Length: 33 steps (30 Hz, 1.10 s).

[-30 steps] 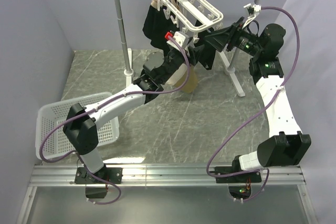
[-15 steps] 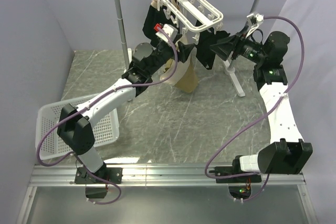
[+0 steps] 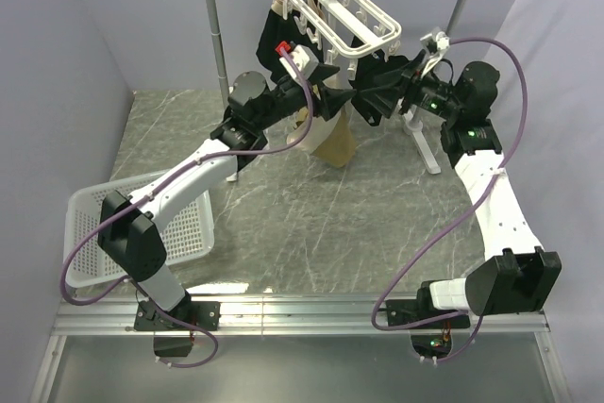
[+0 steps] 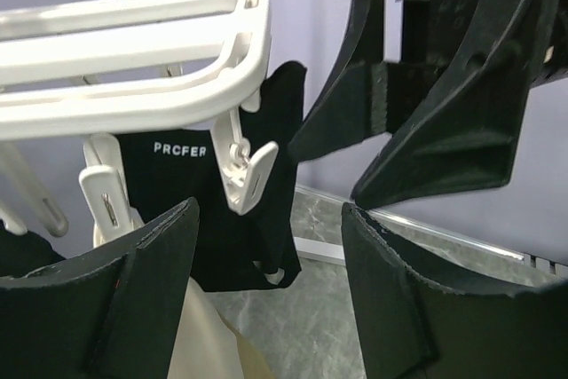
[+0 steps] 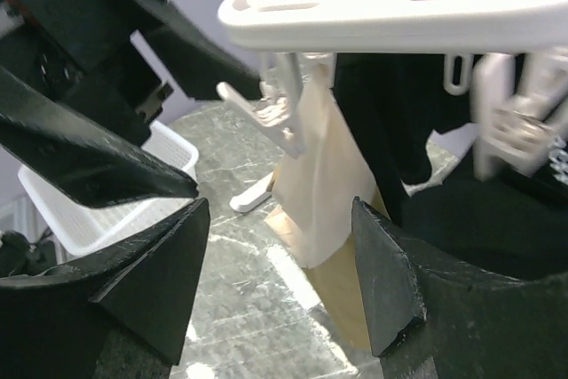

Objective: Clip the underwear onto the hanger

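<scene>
Underwear [image 5: 324,175]: tan; hangs off the hanger [image 5: 382,11], clear of the surface; its top edge runs up behind the frame, so which clip grips it cannot be told; it hangs just below the spot where the two sets of jaws meet
Left jaws: released; the black fingers [image 4: 106,299] stand wide apart with nothing between them; raised under the hanger's near edge, pointing toward the right jaws, tips near each other but apart
Right jaws: released; the fingers [image 5: 124,308] spread, gripping nothing; level with the left jaws and facing them from the other side; the underwear shows through the gap, beyond the fingertips
Clip [image 4: 253,175]: white; dangles from the corner of the frame, just past the left fingers; no cloth in it
Lettered garment [image 4: 177,193]: black with pale letters; hangs behind that clip, beside the underwear
Second garment [image 5: 390,122]: black; hangs just beside the underwear on the right wrist view's right; whether they touch cannot be told
Hanger: white rectangular frame with crossbars; hooked over the top bar of the rack [image 3: 215,35]
Rack: pale metal poles at the far end of the surface
Basket [image 3: 104,224]: white mesh; at the near left, well apart from the hanger
Surface [image 3: 311,224]: grey, marbled
</scene>
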Each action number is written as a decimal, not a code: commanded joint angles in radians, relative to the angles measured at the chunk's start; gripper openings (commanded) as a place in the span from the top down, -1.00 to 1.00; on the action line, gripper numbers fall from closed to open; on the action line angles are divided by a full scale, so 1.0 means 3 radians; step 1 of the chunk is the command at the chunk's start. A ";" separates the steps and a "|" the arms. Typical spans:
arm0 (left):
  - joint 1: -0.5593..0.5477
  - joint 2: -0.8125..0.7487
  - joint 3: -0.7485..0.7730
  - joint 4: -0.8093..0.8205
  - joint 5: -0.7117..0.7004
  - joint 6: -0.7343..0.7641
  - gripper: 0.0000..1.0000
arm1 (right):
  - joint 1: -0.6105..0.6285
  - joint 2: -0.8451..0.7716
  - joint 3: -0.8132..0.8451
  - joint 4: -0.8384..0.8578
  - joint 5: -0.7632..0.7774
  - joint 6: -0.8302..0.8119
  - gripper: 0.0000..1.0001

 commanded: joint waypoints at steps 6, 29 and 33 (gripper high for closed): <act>0.0092 -0.0036 0.0247 0.0081 0.0361 0.0018 -0.40 | 0.0185 0.0047 -0.0154 0.0477 0.0160 -0.0384 -0.45; 0.0184 0.0291 0.0682 -0.0062 0.0464 0.0074 -0.39 | 0.0400 0.0492 -0.0001 0.1173 0.0094 -0.0343 -0.36; 0.0200 0.0332 0.0722 -0.0032 0.0494 0.0049 -0.39 | 0.0410 0.0528 0.0045 0.1250 0.0068 -0.0302 -0.22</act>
